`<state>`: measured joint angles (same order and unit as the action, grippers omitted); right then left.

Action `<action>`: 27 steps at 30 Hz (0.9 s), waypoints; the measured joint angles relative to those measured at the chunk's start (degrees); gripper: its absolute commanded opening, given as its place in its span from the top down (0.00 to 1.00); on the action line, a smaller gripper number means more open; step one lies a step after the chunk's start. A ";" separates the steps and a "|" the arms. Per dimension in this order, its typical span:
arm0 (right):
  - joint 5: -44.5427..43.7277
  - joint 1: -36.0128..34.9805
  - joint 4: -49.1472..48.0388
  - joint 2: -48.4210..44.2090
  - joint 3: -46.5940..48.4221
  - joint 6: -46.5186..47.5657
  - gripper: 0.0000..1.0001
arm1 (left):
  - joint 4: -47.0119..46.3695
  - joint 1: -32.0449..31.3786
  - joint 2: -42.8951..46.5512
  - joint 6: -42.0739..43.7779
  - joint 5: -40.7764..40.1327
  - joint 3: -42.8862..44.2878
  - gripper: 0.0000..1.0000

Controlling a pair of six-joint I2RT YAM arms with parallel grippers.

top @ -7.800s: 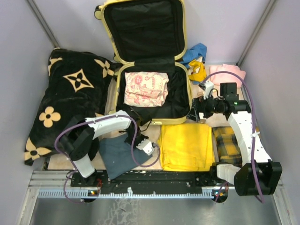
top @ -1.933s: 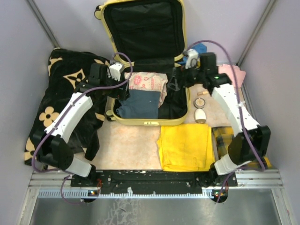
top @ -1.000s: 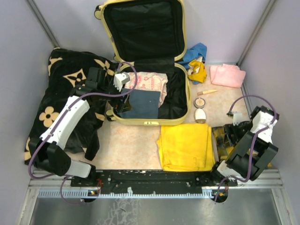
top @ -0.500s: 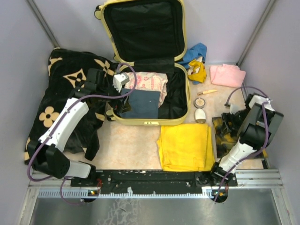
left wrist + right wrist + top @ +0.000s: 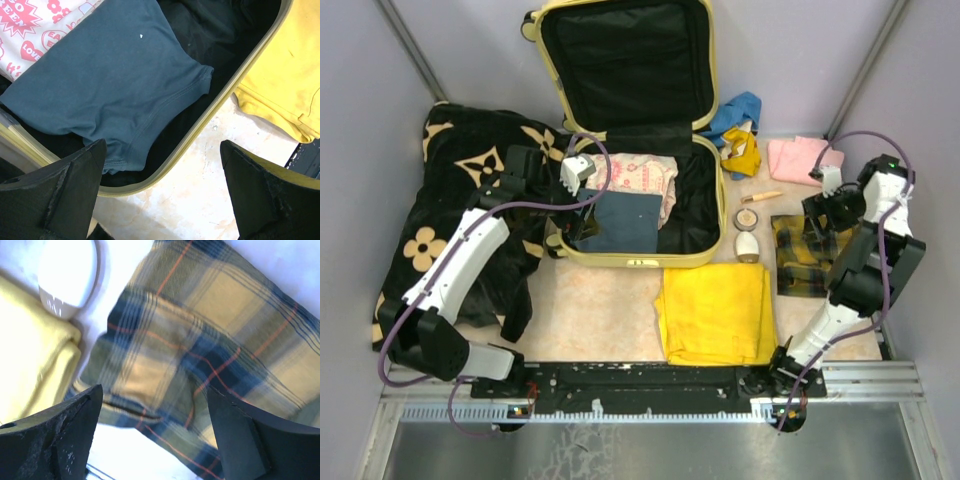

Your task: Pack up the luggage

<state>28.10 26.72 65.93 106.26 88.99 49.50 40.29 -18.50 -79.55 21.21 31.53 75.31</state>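
Note:
The luggage [image 5: 712, 205] lies open at the back of the table, its lid propped upright. A white-and-pink printed garment [image 5: 640, 178] and a dark blue shirt [image 5: 620, 222] lie in its lower half. My left gripper [image 5: 578, 205] hangs open over the suitcase's left side. In the left wrist view its fingers [image 5: 50, 195] frame the blue shirt [image 5: 110, 85] and the pale-yellow rim [image 5: 210, 120]. Over a plaid cloth [image 5: 798, 258] at the right, my right gripper [image 5: 812, 222] stands open. That cloth [image 5: 200, 340] lies flat under the spread jaws in the right wrist view.
A folded yellow cloth [image 5: 715, 312] lies in front of the suitcase. A white oval item [image 5: 747, 245], a round compact [image 5: 748, 217] and a small stick [image 5: 761, 197] sit right of it. Pink cloth [image 5: 798, 158] and blue-and-yellow cloths [image 5: 740, 125] lie at the back right, a flowered black blanket [image 5: 460, 210] at the left.
My right arm swung from the near right edge toward the back. The plaid cloth came along and now lies flat, farther back, and the right jaws have narrowed slightly. The left arm rose from the front to over the suitcase.

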 measured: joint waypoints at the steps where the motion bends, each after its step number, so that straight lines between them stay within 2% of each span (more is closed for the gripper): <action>1: 0.02 0.28 1.09 -1.07 0.00 2.45 0.16 | 0.00 0.00 0.00 -0.02 0.02 0.00 0.00; 5: -1.68 4.92 4.90 -4.68 -0.11 13.35 0.22 | 0.02 0.00 0.00 -0.37 0.26 0.00 0.00; 9: -6.05 8.90 4.13 -6.45 -2.14 19.93 0.42 | 0.00 0.00 -0.02 -0.42 0.55 0.00 0.00; 13: -10.05 12.52 2.62 -3.93 -2.45 21.99 0.51 | 0.00 0.00 -0.02 -0.39 0.63 0.00 0.00; 16: -12.24 14.34 -0.72 -1.64 -5.03 22.16 0.52 | 0.00 0.00 -0.02 -0.39 0.63 0.00 0.00; 22: -13.86 15.45 -5.79 -1.62 -18.75 21.90 0.53 | 0.00 0.00 0.00 -0.42 0.61 0.00 0.00; 27: -11.69 15.45 -5.73 -6.56 -25.83 21.31 0.49 | 0.00 0.00 0.00 -0.63 0.61 0.00 0.00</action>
<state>16.40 42.17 60.20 99.70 63.16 70.81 40.29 -18.50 -79.55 20.58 32.14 75.31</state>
